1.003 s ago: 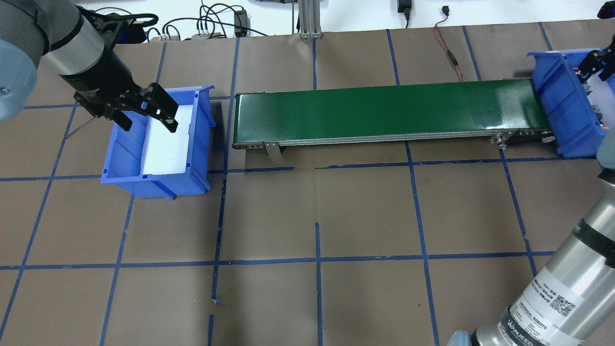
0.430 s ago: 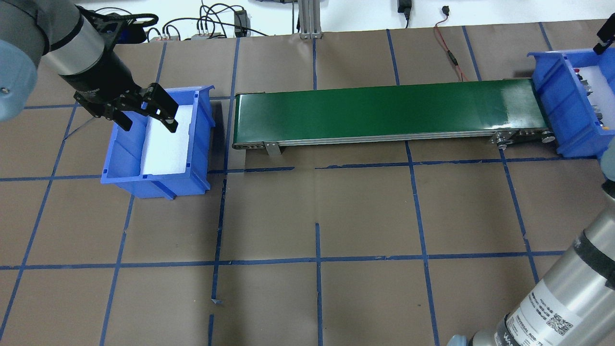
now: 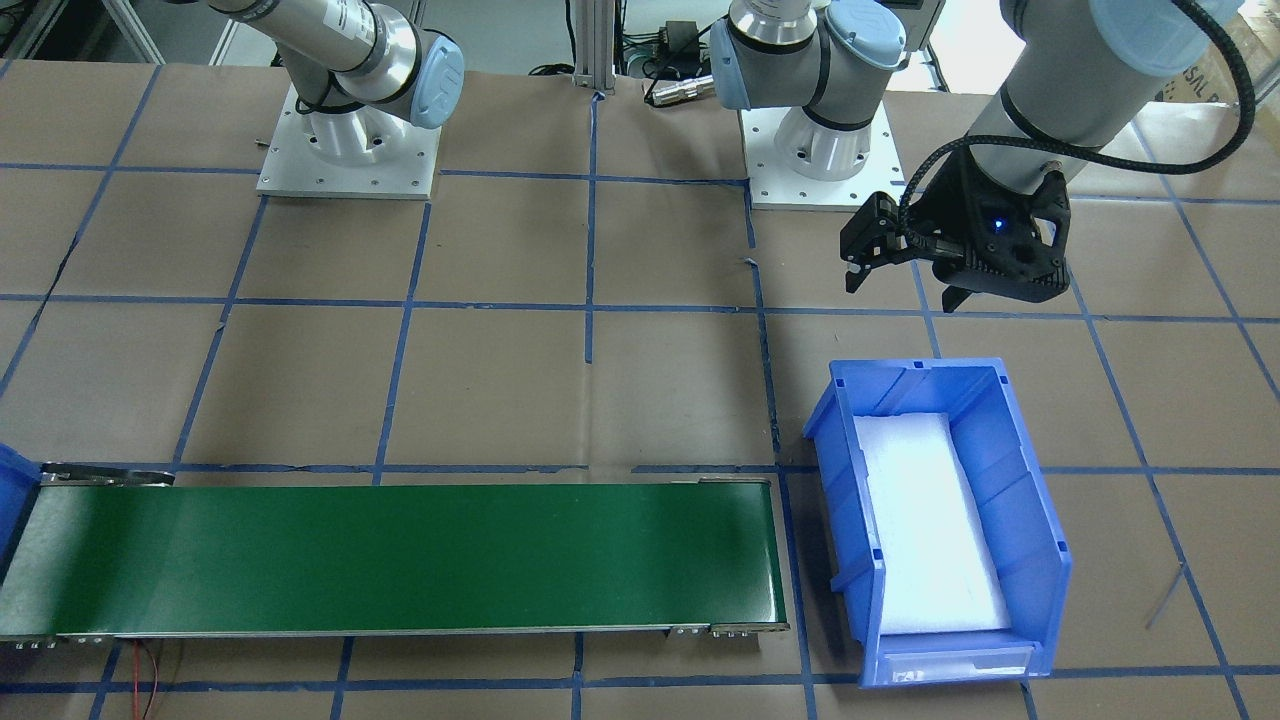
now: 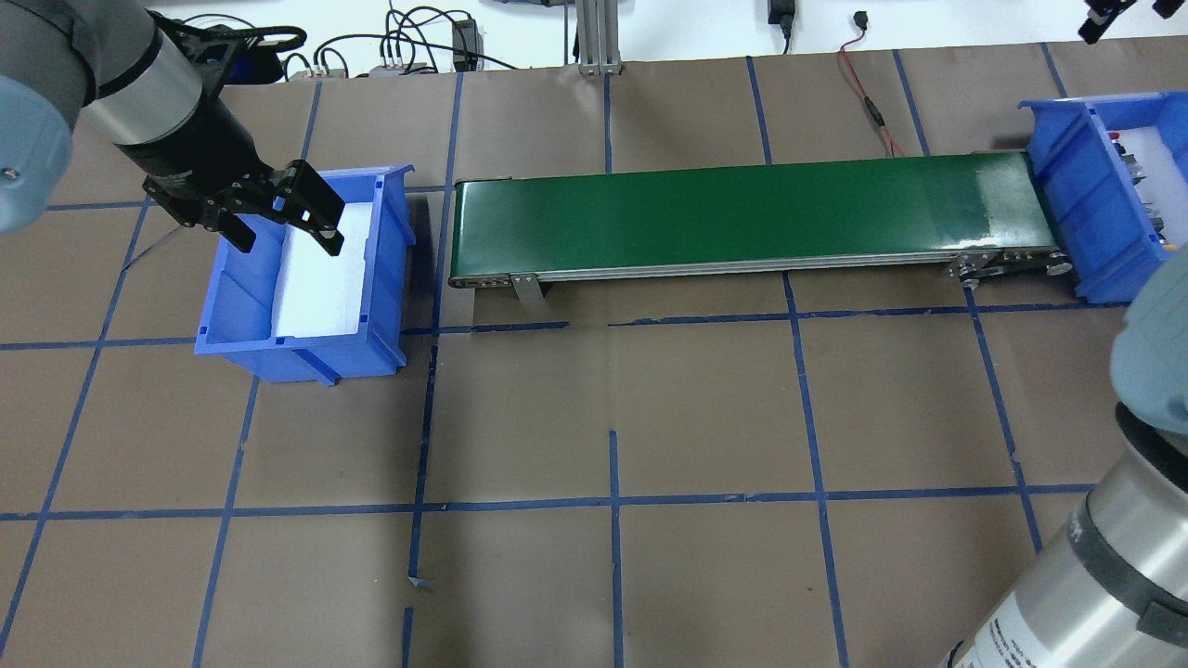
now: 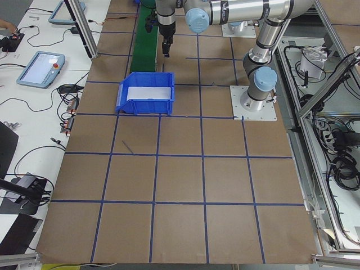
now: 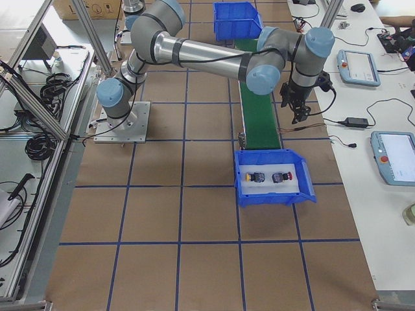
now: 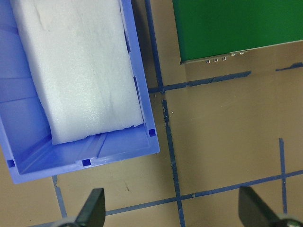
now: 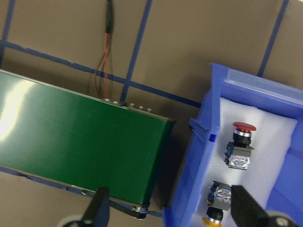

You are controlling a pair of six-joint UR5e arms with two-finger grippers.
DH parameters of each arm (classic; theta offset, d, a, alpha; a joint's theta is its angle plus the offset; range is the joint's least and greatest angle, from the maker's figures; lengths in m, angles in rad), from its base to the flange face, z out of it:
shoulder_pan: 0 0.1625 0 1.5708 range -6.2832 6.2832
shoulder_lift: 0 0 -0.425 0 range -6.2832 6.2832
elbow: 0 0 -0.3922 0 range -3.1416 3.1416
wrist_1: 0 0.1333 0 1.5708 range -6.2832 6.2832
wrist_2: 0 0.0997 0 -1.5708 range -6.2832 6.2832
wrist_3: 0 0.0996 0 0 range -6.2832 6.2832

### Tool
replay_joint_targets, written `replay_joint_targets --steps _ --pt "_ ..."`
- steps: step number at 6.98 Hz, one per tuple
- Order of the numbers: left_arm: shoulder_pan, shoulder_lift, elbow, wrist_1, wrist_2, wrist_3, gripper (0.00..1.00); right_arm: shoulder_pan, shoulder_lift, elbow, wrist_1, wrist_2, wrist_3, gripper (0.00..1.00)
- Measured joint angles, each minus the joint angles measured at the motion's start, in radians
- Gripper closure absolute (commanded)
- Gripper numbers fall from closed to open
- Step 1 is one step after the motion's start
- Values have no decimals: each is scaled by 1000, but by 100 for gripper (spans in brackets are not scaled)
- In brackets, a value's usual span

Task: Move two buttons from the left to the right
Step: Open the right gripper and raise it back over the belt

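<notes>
Two buttons lie on white foam in the right blue bin (image 8: 191, 184). The red-capped button (image 8: 241, 144) and the yellow-capped button (image 8: 217, 202) also show in the exterior right view, red (image 6: 281, 175) and yellow (image 6: 255, 176). My right gripper (image 8: 171, 208) is open and empty, high above the conveyor's end beside that bin (image 6: 272, 194); it sits at the overhead view's top right edge (image 4: 1118, 14). My left gripper (image 4: 283, 223) is open and empty above the near end of the left blue bin (image 4: 306, 357), which holds only white foam.
A green conveyor belt (image 4: 742, 213) runs between the two bins. A red and black cable (image 8: 105, 56) lies on the table behind the belt's right end. Both arm bases (image 3: 345, 150) stand at the robot's side of the brown papered table.
My right gripper has lifted out of the right bin and moved toward the conveyor. The left gripper has not moved.
</notes>
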Motion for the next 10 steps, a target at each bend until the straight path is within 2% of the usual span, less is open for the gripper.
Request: replay_joint_targets --steps 2,4,6,8,10 --pt "0 0 0 0 0 0 0 97 -78 32 47 2 80 0" --pt "0 0 0 3 0 0 0 204 -165 115 46 2 119 1" --pt "0 0 0 7 0 0 0 272 -212 154 51 3 177 4" --pt "0 0 0 8 0 0 0 333 -248 179 66 3 406 3" --pt "0 0 0 8 0 0 0 363 -315 268 62 6 544 0"
